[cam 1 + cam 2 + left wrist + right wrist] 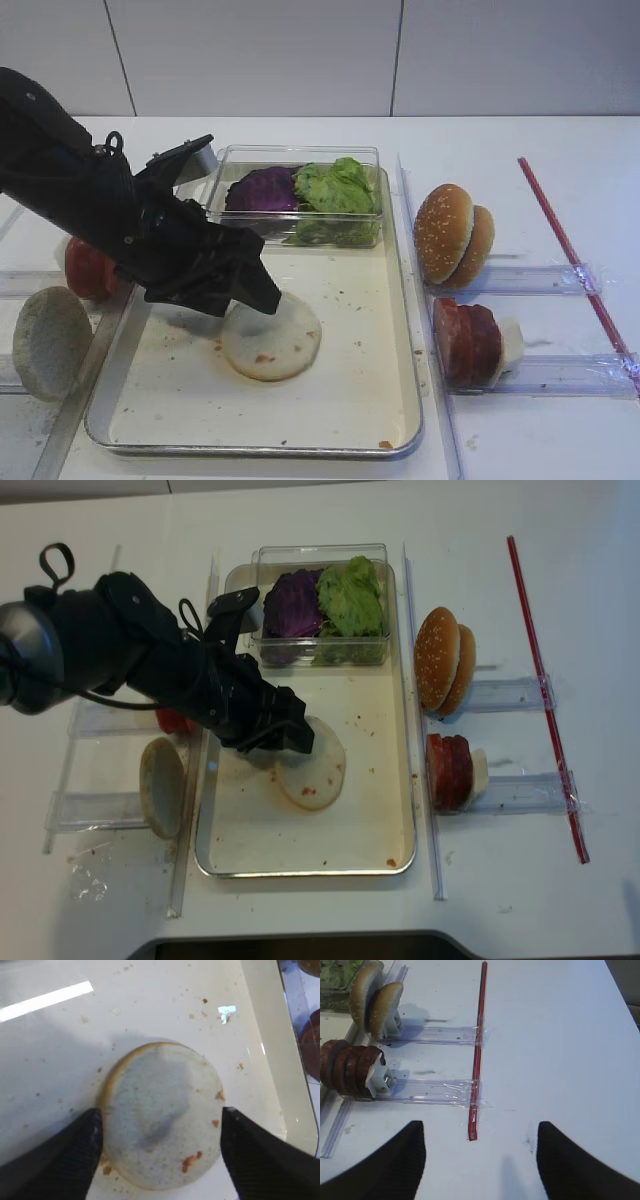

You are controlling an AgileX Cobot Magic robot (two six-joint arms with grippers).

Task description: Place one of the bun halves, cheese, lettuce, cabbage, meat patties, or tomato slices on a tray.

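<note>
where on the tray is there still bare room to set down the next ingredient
Free: the tray floor right of the bun half, and the front strip below it. Crowded: the back end, filled by the clear box, and the left, under the left gripper.

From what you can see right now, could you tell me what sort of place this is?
Probably a lab bench set up as a mock burger-assembly station: a white table, a metal tray holding a bun half, and sesame buns and patties lined up in clear plastic racks.
</note>
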